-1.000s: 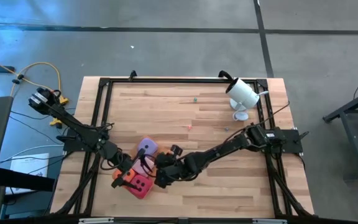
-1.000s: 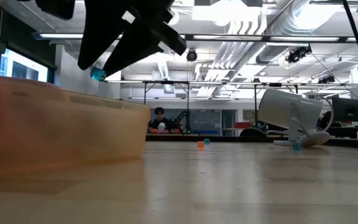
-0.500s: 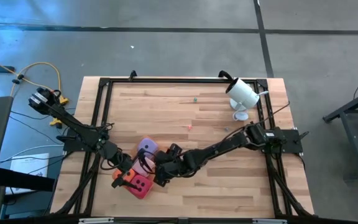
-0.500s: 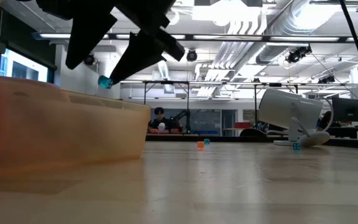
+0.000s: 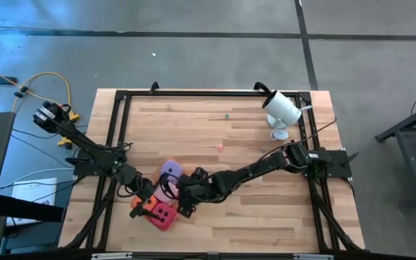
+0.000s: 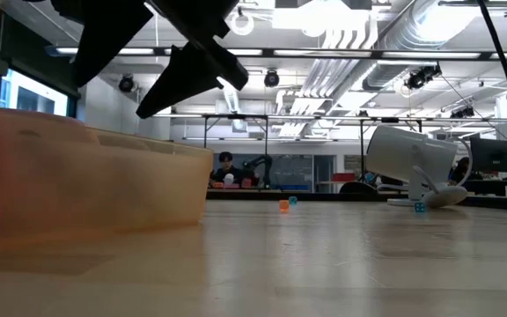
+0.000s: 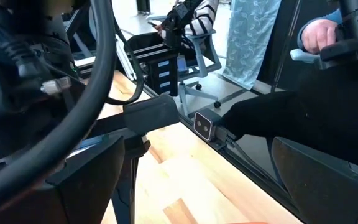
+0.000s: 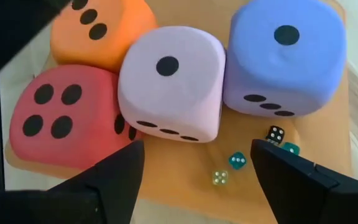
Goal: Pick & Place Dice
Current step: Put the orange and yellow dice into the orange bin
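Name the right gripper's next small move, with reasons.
Probably lift the right gripper straight up, clear of the flat orange tray: its fingers stand open and empty, a tiny teal plastic die lies in the tray below them, and more tiny dice wait on the wooden table.

The surface (image 5: 251, 217) is a pale wooden plank top inside a black metal frame (image 5: 118, 108), standing on a grey floor (image 5: 193, 50). Near its front-left part lies a flat orange tray (image 8: 185, 165), which carries four large dice packed together: the light pink die (image 8: 169, 84), the magenta die (image 8: 64, 121), the orange die (image 8: 101, 31) and the purple die (image 8: 281, 56). At the far right corner a white camera (image 5: 283, 108) lies tipped on its stand. A few tiny coloured bits (image 5: 220, 147) are scattered on the bare planks in the middle and far part.
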You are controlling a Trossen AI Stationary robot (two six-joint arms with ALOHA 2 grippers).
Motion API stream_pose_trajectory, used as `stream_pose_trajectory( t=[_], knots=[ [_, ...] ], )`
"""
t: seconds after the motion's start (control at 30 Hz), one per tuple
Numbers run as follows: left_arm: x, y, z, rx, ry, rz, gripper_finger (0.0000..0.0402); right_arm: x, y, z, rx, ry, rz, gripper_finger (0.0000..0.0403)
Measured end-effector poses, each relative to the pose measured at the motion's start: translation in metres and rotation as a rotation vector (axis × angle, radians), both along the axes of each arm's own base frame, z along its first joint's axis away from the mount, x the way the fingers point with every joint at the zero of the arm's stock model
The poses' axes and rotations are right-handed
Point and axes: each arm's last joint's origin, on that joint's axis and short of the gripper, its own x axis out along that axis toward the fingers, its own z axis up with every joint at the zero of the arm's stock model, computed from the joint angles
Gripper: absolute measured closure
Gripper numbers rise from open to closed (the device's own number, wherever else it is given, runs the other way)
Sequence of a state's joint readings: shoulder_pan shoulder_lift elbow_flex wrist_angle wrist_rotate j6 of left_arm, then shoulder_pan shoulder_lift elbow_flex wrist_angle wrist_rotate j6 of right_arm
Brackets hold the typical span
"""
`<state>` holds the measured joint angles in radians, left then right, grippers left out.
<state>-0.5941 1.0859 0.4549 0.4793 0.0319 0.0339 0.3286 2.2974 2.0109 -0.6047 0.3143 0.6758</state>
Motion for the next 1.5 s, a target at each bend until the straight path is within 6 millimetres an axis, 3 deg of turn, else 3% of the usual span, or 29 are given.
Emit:
stream_pose_trajectory(
  t=[0.13, 0.33, 0.57, 0.67, 0.93, 1.13, 1.33, 1.5],
  knots=[
    [0.0, 0.0, 0.0, -0.005, 0.004, 0.001, 0.0004, -0.006, -0.003, -0.004, -0.011, 0.077, -0.02, 0.0126],
    [0.0, 0.0, 0.0, -0.05, 0.036, 0.01, 0.0004, -0.039, -0.021, -0.002, -0.049, 0.362, -0.204, 0.0143],
    [0.0, 0.001, 0.0, -0.097, 0.07, 0.028, 0.0004, -0.066, -0.036, 0.0, -0.333, 0.512, -0.378, 0.0154],
    [0.0, 0.0, 0.0, -0.127, 0.091, 0.033, 0.0004, -0.065, -0.045, 0.0, -0.315, 0.544, -0.383, 0.0155],
    [0.001, 0.001, 0.0, -0.148, 0.107, 0.046, 0.0004, -0.053, -0.091, -0.001, -0.321, 0.616, -0.332, 0.0155],
    [-0.002, -0.003, 0.0, -0.18, 0.135, 0.004, 0.0005, -0.055, -0.118, -0.033, -0.331, 0.665, -0.364, 0.0155],
    [-0.01, -0.014, 0.0, -0.167, 0.132, -0.047, 0.0005, -0.065, -0.119, -0.068, -0.374, 0.668, -0.383, 0.0155],
    [-0.016, -0.022, -0.001, -0.161, 0.139, -0.083, 0.0005, -0.065, -0.121, -0.067, -0.386, 0.625, -0.398, 0.0155]
  ],
)
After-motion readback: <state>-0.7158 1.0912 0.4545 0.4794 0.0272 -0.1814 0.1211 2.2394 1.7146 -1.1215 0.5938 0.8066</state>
